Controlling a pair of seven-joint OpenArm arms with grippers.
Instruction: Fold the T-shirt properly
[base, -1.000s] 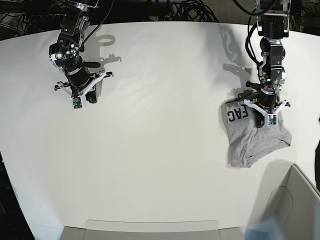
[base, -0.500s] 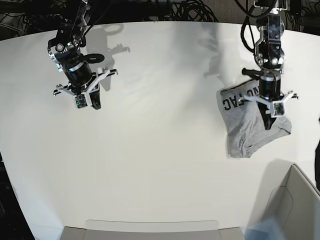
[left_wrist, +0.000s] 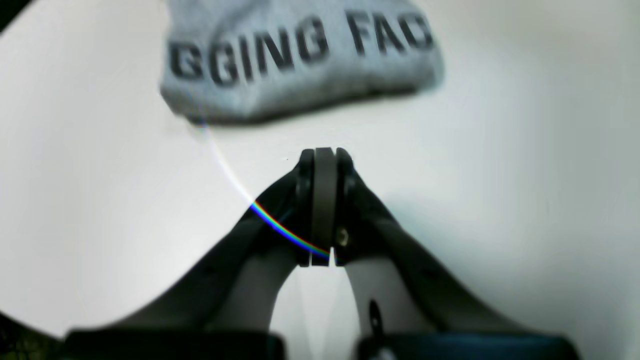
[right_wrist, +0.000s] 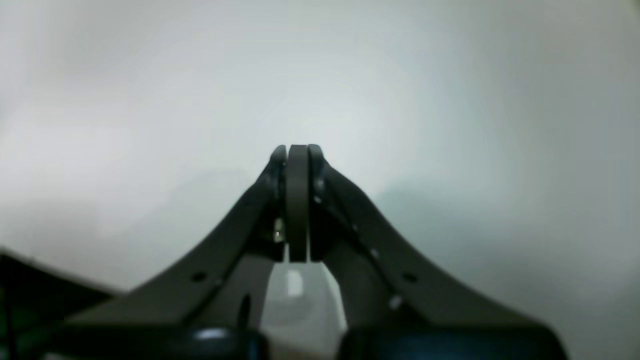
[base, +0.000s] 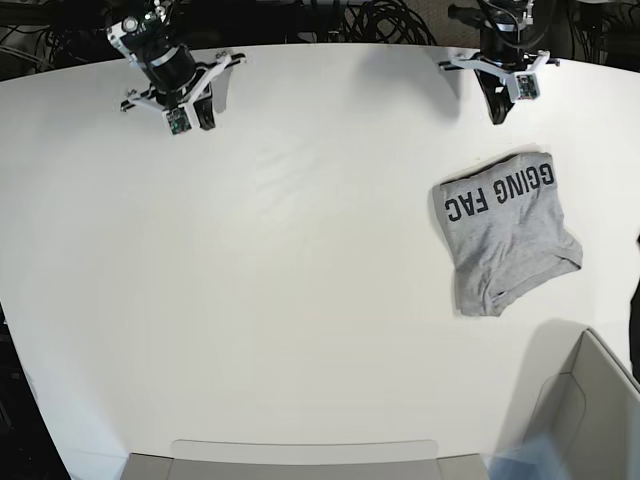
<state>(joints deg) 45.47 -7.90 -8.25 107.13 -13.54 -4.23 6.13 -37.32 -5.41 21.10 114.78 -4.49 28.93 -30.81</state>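
Base view: T-shirt (base: 505, 235) looks light, soft and floppy, prob. cotton jersey, so it'll sag and unfold if lifted by a single layer. Not fragile, not slippery on the table (base: 300, 300). Best hold, I'd judge: pinch through all layers at a folded corner or along the thick folded edge by the lettering, both sides at once if it needs moving.

Look: heather-grey, folded into a compact, roughly rectangular bundle, dark block letters reading "GGING FAC" on its far edge. Near edge is uneven, w/ a hem or sleeve lip showing, so fold is a bit rough.

Left gripper (base: 497, 103) hangs beyond the shirt's lettered edge, well apart from it, jaws pressed together, nothing held. Right gripper (base: 190, 110) is far off to the shirt's side across the table, also closed and empty.
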